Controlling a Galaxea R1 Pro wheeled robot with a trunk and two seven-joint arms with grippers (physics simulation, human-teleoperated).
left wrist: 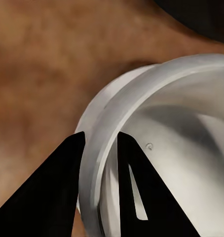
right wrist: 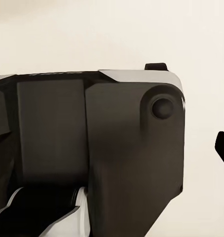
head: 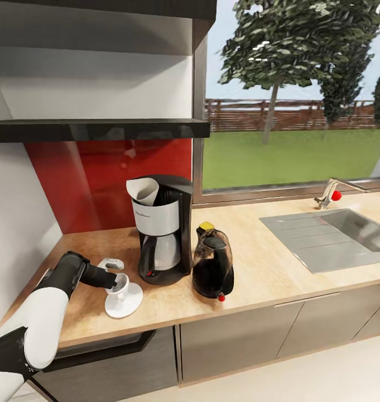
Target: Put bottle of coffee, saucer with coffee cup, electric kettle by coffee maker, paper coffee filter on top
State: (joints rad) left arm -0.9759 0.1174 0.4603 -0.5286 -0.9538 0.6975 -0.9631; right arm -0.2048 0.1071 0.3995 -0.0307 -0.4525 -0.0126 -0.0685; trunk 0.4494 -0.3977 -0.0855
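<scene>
Down at the seven o'clock corner of the worktop (head: 268,262), the left claw (head: 112,279) reaches in from nine o'clock and pinches the rim of the coffee cup (head: 119,286). In the left wrist view one black finger (left wrist: 53,192) sits outside the cup wall (left wrist: 156,98) and the other inside, closed tight on it. The cup stands upright, mouth up, on the saucer (head: 128,304), which lies flat just beside the coffee maker (head: 163,234) at its eight o'clock. The cup's handle is hard to make out behind the claw. Up top, the paper coffee filter (head: 143,191) sits in the machine, open end up and leaning toward ten o'clock. The electric kettle (head: 213,267) stands upright close at the machine's four o'clock, and the yellow cap of the bottle of coffee (head: 206,227) peeks over it, the body hidden. As for the right claw, the right wrist view gives dark robot casing (right wrist: 92,148) and pale floor; I cannot tell its state.
</scene>
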